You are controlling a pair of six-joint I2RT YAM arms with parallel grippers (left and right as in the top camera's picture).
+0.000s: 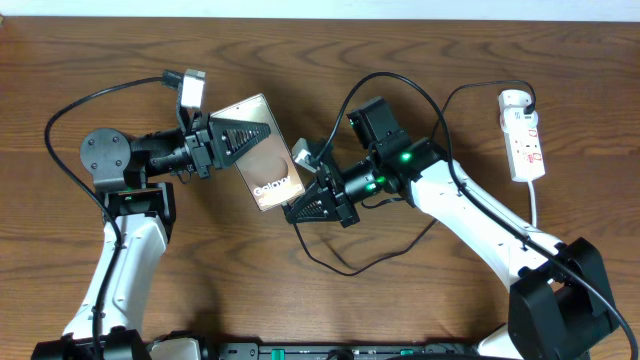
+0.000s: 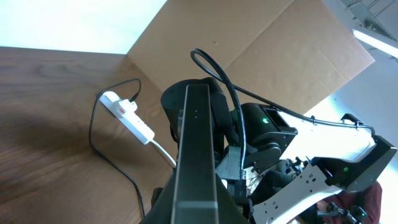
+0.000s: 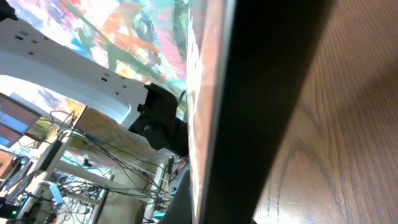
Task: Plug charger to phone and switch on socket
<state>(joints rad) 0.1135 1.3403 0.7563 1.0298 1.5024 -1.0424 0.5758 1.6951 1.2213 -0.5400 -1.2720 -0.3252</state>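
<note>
Our left tool (image 1: 250, 135) is clamped on the phone (image 1: 270, 170), holding it up over the middle of the bench (image 1: 400, 40). Our right tool (image 1: 305, 205) is closed at the phone's lower end. Looks like it's pinching the charger (image 1: 350, 270) tip, hard to see tbh. Phone's stiff and slick, so we'd grip its side edges. Cable's floppy, so we'd grab right behind the plug. Socket (image 1: 523, 135) sits near the right edge.

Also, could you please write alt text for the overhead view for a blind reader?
Over a wooden table, the left gripper clamps a gold phone at centre, and the right gripper, shut, sits at the phone's lower end. A white power strip lies at the far right.
</note>
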